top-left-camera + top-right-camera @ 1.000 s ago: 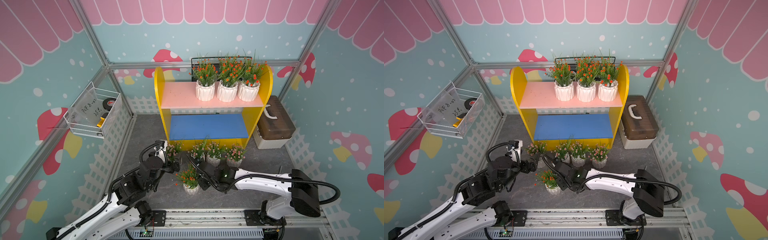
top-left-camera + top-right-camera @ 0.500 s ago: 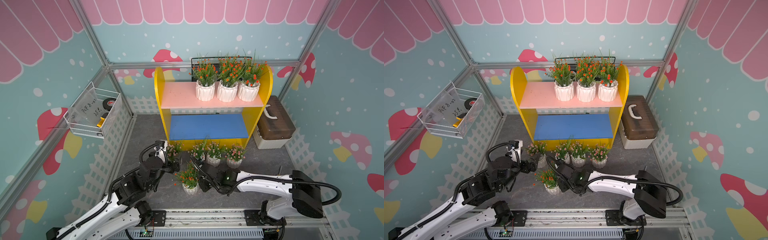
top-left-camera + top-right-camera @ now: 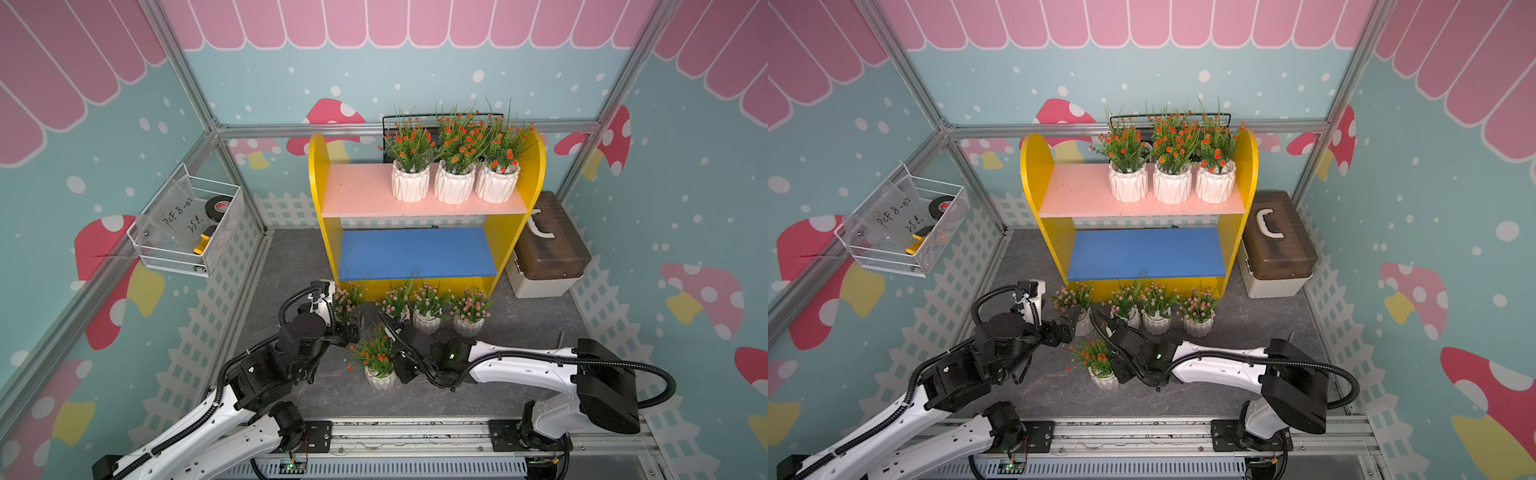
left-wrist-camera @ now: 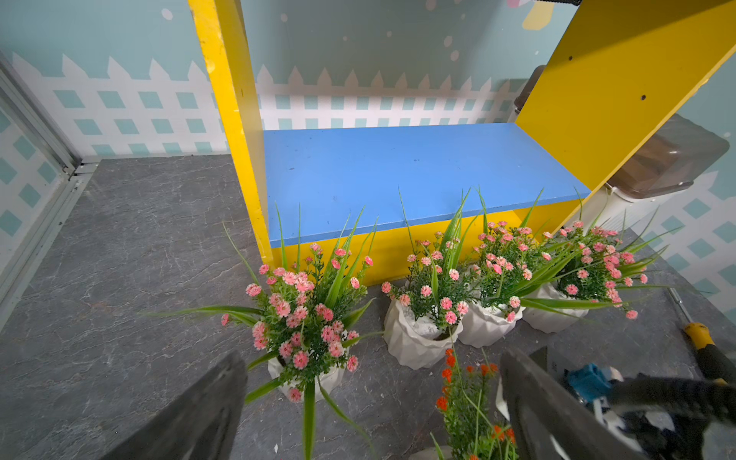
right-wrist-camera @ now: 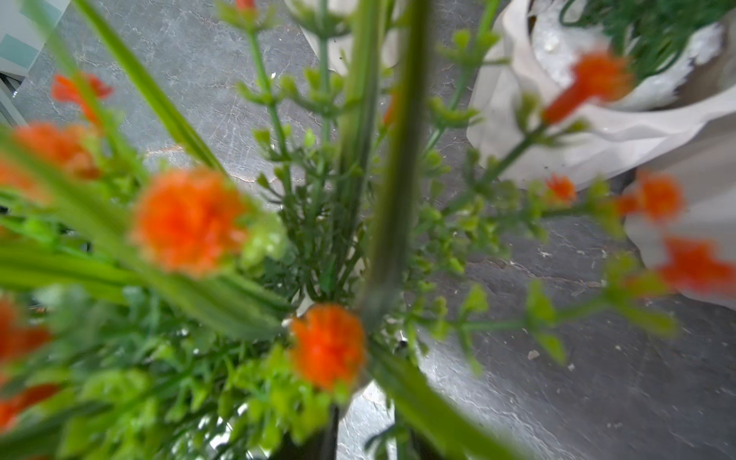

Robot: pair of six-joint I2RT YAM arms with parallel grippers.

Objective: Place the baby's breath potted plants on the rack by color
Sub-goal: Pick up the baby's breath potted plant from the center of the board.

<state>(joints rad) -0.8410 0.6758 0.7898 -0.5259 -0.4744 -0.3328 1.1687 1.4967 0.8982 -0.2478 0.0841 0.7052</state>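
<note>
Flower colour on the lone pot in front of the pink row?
Orange-red, on the lone pot; it shows best in a top view.

White wire basket [image 3: 170, 264] hangs on the left wall, off the floor. Inside it: black tape roll [image 3: 219, 206], yellow-handled tool [image 3: 200, 245], clear sheet with handwriting [image 3: 174, 216]. Black wire basket [image 3: 387, 133] at the back wall, mostly hidden. Storage box [image 3: 552, 249] with brown translucent lid, white base and handle, on the grey marbled floor [image 3: 291, 257] near the right wall. In the left wrist view, a screwdriver-like tool [image 4: 701, 338] lies flat on the floor.
</note>
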